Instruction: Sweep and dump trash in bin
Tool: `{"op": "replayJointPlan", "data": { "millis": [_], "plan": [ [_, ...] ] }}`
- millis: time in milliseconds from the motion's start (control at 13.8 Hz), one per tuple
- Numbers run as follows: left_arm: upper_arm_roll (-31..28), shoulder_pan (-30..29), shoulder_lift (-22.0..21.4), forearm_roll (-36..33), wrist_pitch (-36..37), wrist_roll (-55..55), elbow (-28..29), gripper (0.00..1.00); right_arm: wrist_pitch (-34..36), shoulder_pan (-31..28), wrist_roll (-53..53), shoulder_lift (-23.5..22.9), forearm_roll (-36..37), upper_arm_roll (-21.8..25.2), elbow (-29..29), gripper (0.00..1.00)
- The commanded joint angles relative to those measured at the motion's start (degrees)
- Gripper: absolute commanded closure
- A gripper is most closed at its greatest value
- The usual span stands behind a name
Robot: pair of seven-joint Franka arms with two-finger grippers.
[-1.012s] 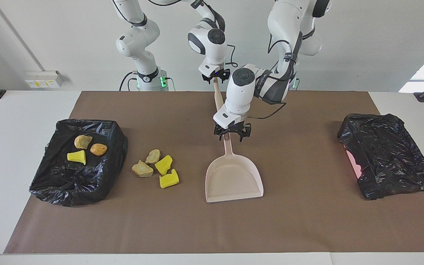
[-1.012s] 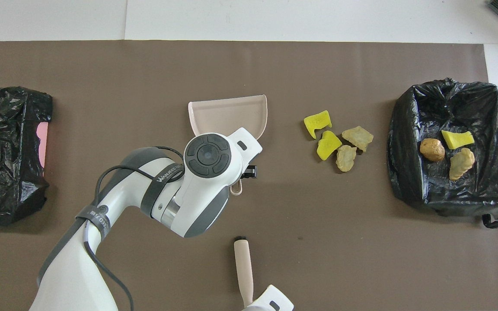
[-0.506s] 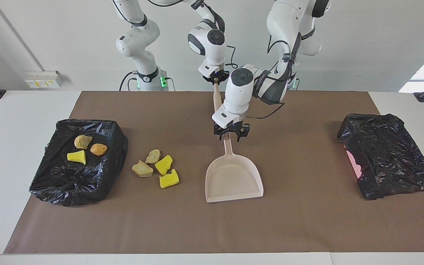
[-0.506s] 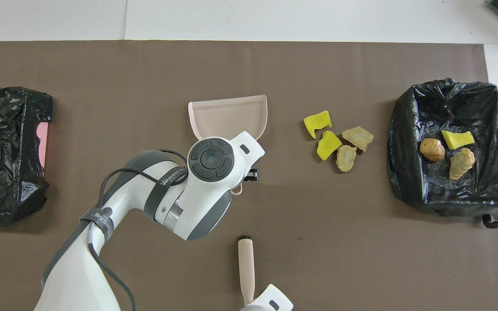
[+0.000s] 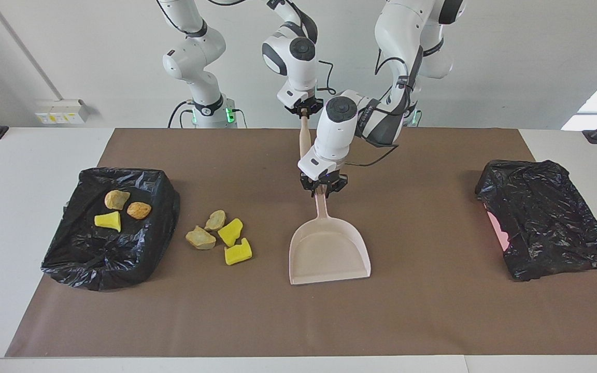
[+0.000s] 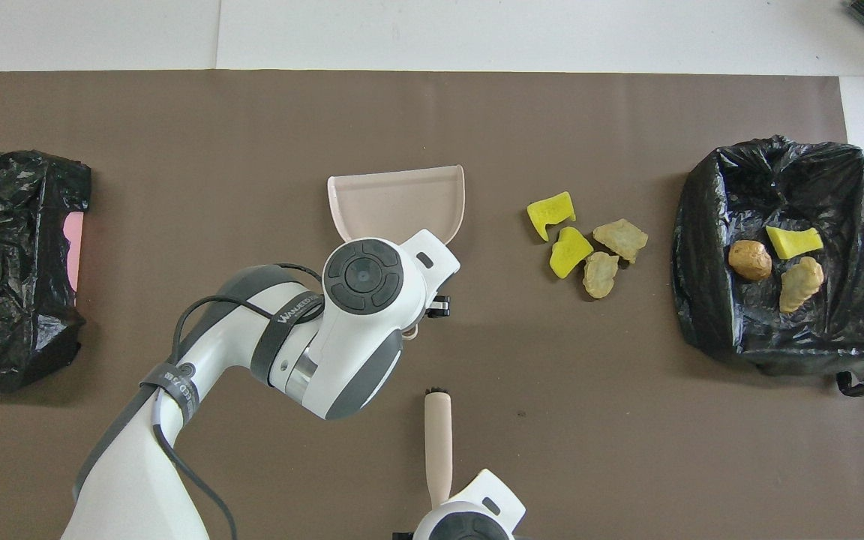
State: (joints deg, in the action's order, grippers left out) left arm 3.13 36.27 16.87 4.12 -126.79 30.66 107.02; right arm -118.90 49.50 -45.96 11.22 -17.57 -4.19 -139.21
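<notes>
Brown matting covers the white table, with a black-lined bin at the right arm's end and a second black-bagged bin at the left arm's end.

Judging by how things lie, the job is under halfway: three lumps sit in the bin at the right arm's end, while four lumps of trash remain loose on the mat just beside that bin, toward the dustpan.

The left gripper is down at the handle of the pink dustpan, its fingers drawn in around the handle's end; it looks like a pinch, though the wrist hides the contact from overhead. The right gripper pinches the top of the brush, which hangs above the mat nearer the robots than the dustpan.

In the overhead view, the loose trash lies at about three o'clock from the dustpan's tray, near but apart, and at roughly one o'clock from the brush's bristle end. The dustpan's mouth opens away from the robots, not toward the pile, so it likely needs turning before any sweeping.
</notes>
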Motion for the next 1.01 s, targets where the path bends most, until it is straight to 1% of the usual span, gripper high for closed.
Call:
{"op": "replayJointPlan", "data": {
  "millis": [0,145,289,506,578,651,795,940],
  "plan": [
    [-0.9,0.9,-1.8,0.7,-0.5,-0.4,2.0,0.99,3.1,-4.0,1.7,3.5,2.8,-0.2,-0.2,1.0],
    [-1.1,0.3,-2.2,0.5,-0.2,-0.9,1.6,1.0,5.2,-7.3,3.9,4.9,5.2,-0.2,0.0,1.0],
    [-1.5,-0.5,-4.2,0.5,2.7,-5.3,1.5,1.0,7.3,-10.5,5.4,5.8,7.6,-0.2,0.2,1.0],
    [-1.6,-4.0,-6.8,0.3,8.9,-23.5,1.5,1.0,11.1,-16.6,7.9,4.9,13.4,-0.6,2.8,1.0],
    [-1.6,-5.7,-7.5,0.3,10.5,-30.3,1.4,1.0,11.2,-18.3,9.6,4.2,15.2,-0.6,3.2,1.0],
    [-1.6,-6.0,-7.8,0.2,12.0,-35.9,1.4,1.0,11.1,-20.6,12.1,3.4,16.5,-0.6,3.3,1.0],
    [-2.0,-7.8,-7.6,0.0,12.1,-43.8,1.2,1.0,10.4,-25.9,16.9,1.0,19.0,-0.6,5.1,1.0],
    [-2.1,-8.7,-7.5,-0.2,11.9,-53.5,1.2,1.0,10.1,-30.9,22.1,-2.2,21.0,-0.6,8.3,1.0]
  ]
}}
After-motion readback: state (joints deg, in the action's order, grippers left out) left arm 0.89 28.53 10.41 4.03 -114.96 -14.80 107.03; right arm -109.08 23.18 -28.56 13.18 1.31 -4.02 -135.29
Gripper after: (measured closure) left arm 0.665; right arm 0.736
